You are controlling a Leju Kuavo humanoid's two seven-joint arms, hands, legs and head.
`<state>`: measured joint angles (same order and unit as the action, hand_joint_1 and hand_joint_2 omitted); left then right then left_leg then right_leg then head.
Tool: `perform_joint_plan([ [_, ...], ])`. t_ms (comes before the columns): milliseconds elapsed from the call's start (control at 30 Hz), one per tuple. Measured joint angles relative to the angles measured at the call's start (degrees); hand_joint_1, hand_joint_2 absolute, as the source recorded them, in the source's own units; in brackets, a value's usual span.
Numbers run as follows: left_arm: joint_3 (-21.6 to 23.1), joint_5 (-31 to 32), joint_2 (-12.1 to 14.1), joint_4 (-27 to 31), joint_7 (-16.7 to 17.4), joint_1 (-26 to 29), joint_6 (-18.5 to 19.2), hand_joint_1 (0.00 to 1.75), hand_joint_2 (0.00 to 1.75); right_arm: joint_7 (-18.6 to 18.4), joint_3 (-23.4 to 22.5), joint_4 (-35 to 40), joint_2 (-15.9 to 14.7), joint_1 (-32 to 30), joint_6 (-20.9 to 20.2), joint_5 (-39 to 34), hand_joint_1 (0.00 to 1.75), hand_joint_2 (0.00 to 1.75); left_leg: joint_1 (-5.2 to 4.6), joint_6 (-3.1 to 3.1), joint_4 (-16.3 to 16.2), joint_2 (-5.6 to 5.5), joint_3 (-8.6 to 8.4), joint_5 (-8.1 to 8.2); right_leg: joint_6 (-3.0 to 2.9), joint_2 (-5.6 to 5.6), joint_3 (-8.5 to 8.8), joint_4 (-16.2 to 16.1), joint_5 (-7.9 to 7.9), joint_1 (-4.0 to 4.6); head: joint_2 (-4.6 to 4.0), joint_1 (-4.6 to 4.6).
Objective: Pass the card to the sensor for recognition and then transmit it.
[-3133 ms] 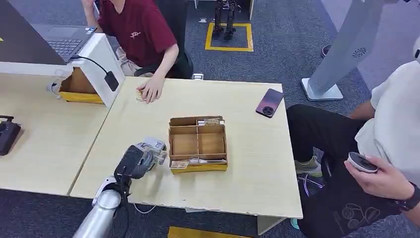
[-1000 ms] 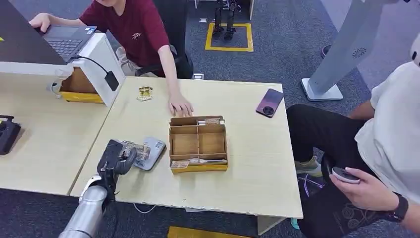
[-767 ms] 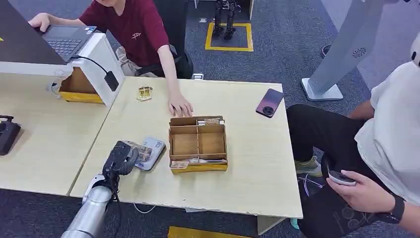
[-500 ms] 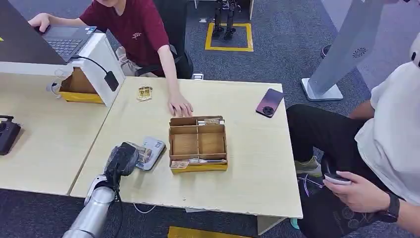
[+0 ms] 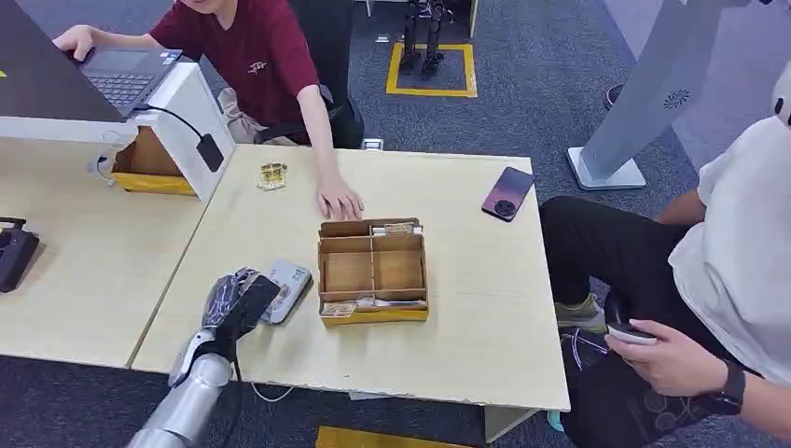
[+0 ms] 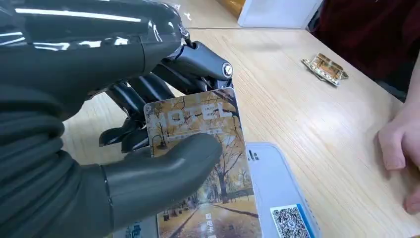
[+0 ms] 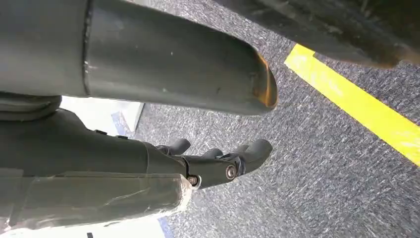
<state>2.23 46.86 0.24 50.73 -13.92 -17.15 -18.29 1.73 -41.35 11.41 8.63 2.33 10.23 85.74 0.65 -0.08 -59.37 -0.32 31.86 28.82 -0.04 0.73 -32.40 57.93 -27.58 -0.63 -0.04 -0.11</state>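
One desk (image 5: pixel 448 317) carries a divided cardboard box (image 5: pixel 372 271) at centre, with the grey sensor (image 5: pixel 287 286) at its 9 o'clock. Left robot hand (image 5: pixel 241 303) pinches the card (image 6: pixel 208 163) over the sensor; right robot hand (image 7: pixel 218 163) hangs empty, fingers loosely apart.

Office or robot test lab indicated: pale wooden desks (image 5: pixel 448 308) set on grey carpet (image 5: pixel 522 112); laptop (image 5: pixel 121 79) placed on white stand on left desk; yellow floor marking (image 5: pixel 431 91) taped behind desks.
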Motion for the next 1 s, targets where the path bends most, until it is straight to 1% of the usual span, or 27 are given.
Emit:
perform_joint_plan([
  [100, 0.0, -0.4, -0.4, -0.4, -0.8, 0.0, 0.5, 1.75, 1.75, 0.1, -0.1, 0.0, 0.0, 0.0, 0.0, 0.1, 0.0, 0.0, 0.0, 0.0, 0.0, 0.0, 0.0, 0.0, 0.0, -0.01, 0.01, 0.0, 0.0, 0.0, 0.0, 0.02],
  [200, 0.0, -2.0, -0.8, -0.4, -3.1, 0.0, 0.8, 1.75, 1.75, 0.1, -0.1, 0.0, 0.0, 0.0, 0.1, 0.2, 0.0, 0.0, 0.0, 0.0, 0.0, -0.01, 0.0, 0.0, 0.0, -0.04, 0.04, 0.0, 0.0, 0.0, 0.0, 0.0],
  [267, -0.1, -4.9, -1.2, -0.2, -5.4, 0.0, 0.5, 1.75, 1.75, 0.1, -0.2, 0.0, 0.0, 0.0, 0.1, 0.3, 0.0, 0.0, 0.0, 0.03, 0.0, -0.04, 0.0, -0.03, 0.0, -0.07, 0.03, 0.0, 0.0, 0.0, 0.0, 0.0],
  [367, -0.8, -9.7, -2.3, 2.7, -9.2, 0.7, 0.0, 1.75, 1.75, 0.1, -0.3, 0.0, 0.0, 0.0, 0.1, 0.5, 0.0, 0.0, 0.0, 0.03, 0.0, -0.1, 0.03, -0.03, 0.01, -0.12, 0.04, 0.0, 0.0, 0.0, 0.0, 0.0],
  [433, -1.2, -12.7, -3.4, 5.7, -10.7, 1.4, -1.0, 1.75, 1.75, 0.1, -0.3, 0.0, 0.0, 0.0, 0.1, 0.5, 0.0, 0.0, 0.0, 0.03, 0.0, -0.08, 0.04, -0.03, 0.02, -0.1, 0.03, 0.0, 0.01, 0.0, 0.0, 0.0],
  [500, -1.6, -14.4, -4.5, 9.0, -10.9, 1.5, -2.5, 1.75, 1.75, 0.0, -0.3, 0.0, 0.0, 0.0, 0.0, 0.6, 0.0, 0.0, 0.0, 0.03, 0.0, -0.08, 0.05, -0.03, 0.03, -0.1, 0.02, 0.0, 0.02, 0.0, 0.0, 0.02],
  [667, -2.1, -14.6, -5.2, 14.0, -12.3, 1.1, -6.5, 1.75, 1.75, 0.0, -0.3, 0.0, 0.2, 0.0, 0.0, 0.7, 0.0, 0.0, 0.0, 0.03, 0.0, -0.09, 0.05, -0.03, 0.03, -0.11, 0.01, 0.0, 0.02, 0.0, 0.0, 0.0],
  [700, -2.2, -13.9, -5.2, 14.7, -12.8, 0.9, -8.3, 1.75, 1.75, 0.0, -0.3, 0.0, 0.2, 0.1, 0.0, 0.7, 0.0, 0.0, 0.01, 0.03, 0.0, -0.09, 0.05, -0.03, 0.03, -0.11, 0.01, 0.0, 0.02, 0.0, 0.0, 0.0],
  [733, -2.3, -11.1, -5.2, 15.2, -13.6, 0.7, -11.9, 1.75, 1.75, 0.0, -0.3, 0.0, 0.3, 0.1, -0.3, 0.8, 0.0, 0.0, 0.03, 0.03, 0.0, -0.08, 0.05, -0.03, 0.02, -0.11, 0.01, 0.0, 0.02, 0.0, 0.0, 0.0],
  [767, -2.4, -7.5, -5.2, 15.5, -14.3, 0.4, -16.1, 1.75, 1.75, 0.0, -0.2, 0.0, 0.3, 0.1, -0.5, 0.9, 0.0, 0.0, 0.03, 0.03, 0.0, -0.08, 0.05, -0.03, 0.02, -0.1, 0.01, 0.0, 0.02, 0.01, 0.0, 0.0],
  [800, -2.6, -2.4, -5.2, 15.8, -14.6, 0.1, -19.7, 1.75, 1.75, 0.0, -0.2, 0.0, 0.3, 0.2, -0.8, 0.9, 0.0, 0.0, 0.02, 0.03, 0.0, -0.08, 0.05, -0.03, 0.02, -0.1, 0.01, 0.0, 0.02, 0.01, 0.0, 0.0],
  [833, -3.3, 3.0, -5.4, 16.4, -15.3, -0.1, -20.8, 1.75, 1.75, 0.1, -0.1, 0.0, 0.3, 0.2, -0.9, 0.9, 0.0, 0.0, 0.02, 0.02, 0.0, -0.08, 0.05, -0.04, 0.02, -0.1, 0.01, 0.0, 0.02, 0.01, 0.0, 0.0],
  [867, -5.2, 11.0, -5.9, 17.6, -16.5, -0.2, -21.2, 1.75, 1.75, 0.1, 0.2, 0.0, 0.3, 0.3, -1.1, 1.0, 0.0, 0.0, 0.02, 0.02, 0.0, -0.09, 0.06, -0.04, 0.02, -0.1, 0.01, 0.0, 0.02, 0.01, 0.0, 0.0],
  [900, -7.4, 16.8, -6.6, 18.5, -17.4, -0.5, -21.3, 1.75, 1.75, 0.1, 0.6, 0.0, 0.3, 0.3, -1.1, 1.0, 0.0, 0.0, 0.01, 0.02, 0.0, -0.09, 0.05, -0.04, 0.03, -0.1, 0.01, 0.0, 0.02, 0.01, 0.0, 0.0],
  [933, -9.2, 20.4, -7.2, 19.1, -17.7, -0.8, -21.4, 1.75, 1.75, 0.1, 0.9, 0.0, 0.3, 0.3, -1.2, 1.0, 0.0, 0.0, 0.01, 0.02, 0.0, -0.08, 0.05, -0.04, 0.03, -0.1, 0.01, 0.0, 0.02, 0.01, 0.0, 0.0],
  [1000, -11.7, 21.2, -8.2, 20.1, -18.0, -1.1, -21.4, 1.75, 1.75, 0.1, 1.3, 0.0, 0.3, 0.4, -1.2, 1.0, 0.0, 0.0, 0.0, 0.03, 0.0, 0.0, 0.04, -0.03, 0.02, 0.0, 0.01, 0.0, 0.04, 0.01, 0.0, -0.02],
])
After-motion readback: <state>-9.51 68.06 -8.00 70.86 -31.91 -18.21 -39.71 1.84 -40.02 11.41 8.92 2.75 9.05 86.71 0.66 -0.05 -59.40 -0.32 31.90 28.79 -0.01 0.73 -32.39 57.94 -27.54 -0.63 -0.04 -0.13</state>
